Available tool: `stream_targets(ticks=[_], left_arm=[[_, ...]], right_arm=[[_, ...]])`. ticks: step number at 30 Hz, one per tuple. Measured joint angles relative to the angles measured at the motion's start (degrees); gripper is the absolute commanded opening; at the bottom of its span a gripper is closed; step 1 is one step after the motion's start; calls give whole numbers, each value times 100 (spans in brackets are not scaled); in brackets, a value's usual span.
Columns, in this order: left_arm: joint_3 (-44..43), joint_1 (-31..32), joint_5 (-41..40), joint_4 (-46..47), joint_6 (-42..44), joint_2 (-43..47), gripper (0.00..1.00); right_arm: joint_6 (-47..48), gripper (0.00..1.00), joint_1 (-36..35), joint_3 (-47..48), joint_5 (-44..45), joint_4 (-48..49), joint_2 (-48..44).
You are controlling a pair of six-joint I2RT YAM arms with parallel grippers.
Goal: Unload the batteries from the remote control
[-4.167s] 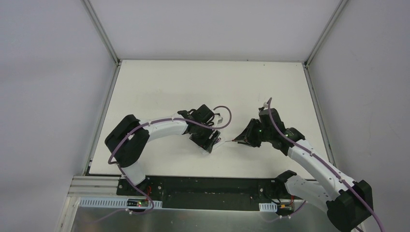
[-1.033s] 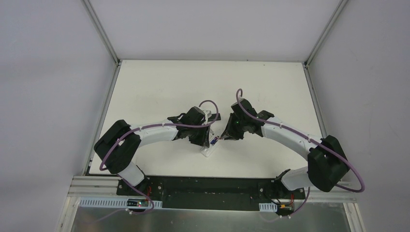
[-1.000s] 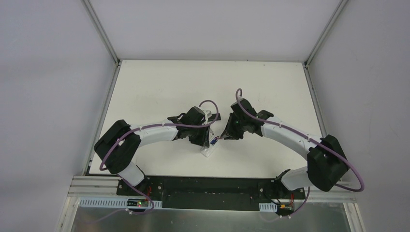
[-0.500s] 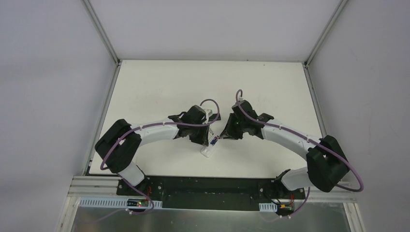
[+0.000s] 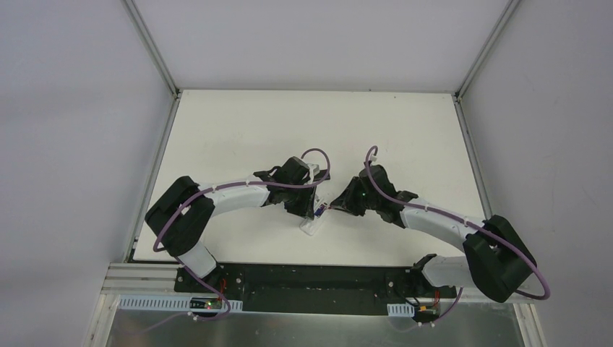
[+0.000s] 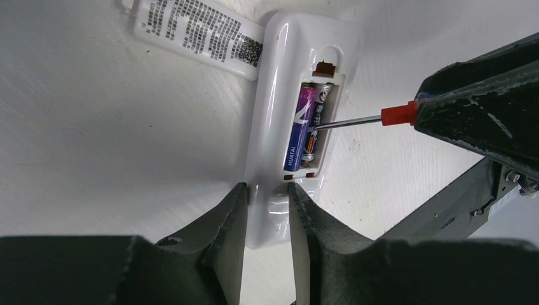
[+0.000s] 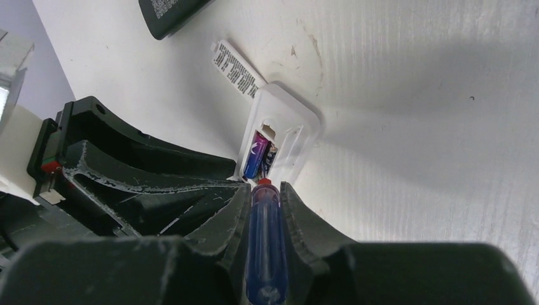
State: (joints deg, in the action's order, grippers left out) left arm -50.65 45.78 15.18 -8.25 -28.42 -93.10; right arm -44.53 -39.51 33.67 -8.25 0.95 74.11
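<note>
The white remote control [image 6: 270, 136] lies back up with its compartment uncovered. Two batteries sit side by side inside, a purple-blue one [image 6: 299, 130] and a dark one [image 6: 313, 138]. My left gripper [image 6: 266, 190] is at the remote's near end. Its jaws stand slightly apart, one fingertip against the left edge and the other resting on the back. My right gripper [image 7: 262, 190] is shut on a blue-handled screwdriver [image 7: 266, 248]. The screwdriver's thin shaft [image 6: 353, 121] reaches in from the right, its tip between the batteries [image 7: 259, 159]. From above, both grippers meet over the remote [image 5: 311, 224].
A white strip with printed text [image 6: 197, 35] lies just beyond the remote's far end. A black remote [image 7: 171, 13] lies farther back on the table. The two wrists crowd close together over the remote.
My right arm has swung, its wrist shifting right and nearer the front edge, while the screwdriver stays pointed at the remote. The left arm has hardly moved.
</note>
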Motion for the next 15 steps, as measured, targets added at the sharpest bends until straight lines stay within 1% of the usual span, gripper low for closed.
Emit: stream_targets(ticks=[10,15], left_arm=[[-66,2,52,-68,85,-46,23],[-74,2,61,-85,101,-50,23]], right_arm=[[-750,0,81,-898,-76,1497,-61],[-1005,0,96,-1108,-81,1799,-103]])
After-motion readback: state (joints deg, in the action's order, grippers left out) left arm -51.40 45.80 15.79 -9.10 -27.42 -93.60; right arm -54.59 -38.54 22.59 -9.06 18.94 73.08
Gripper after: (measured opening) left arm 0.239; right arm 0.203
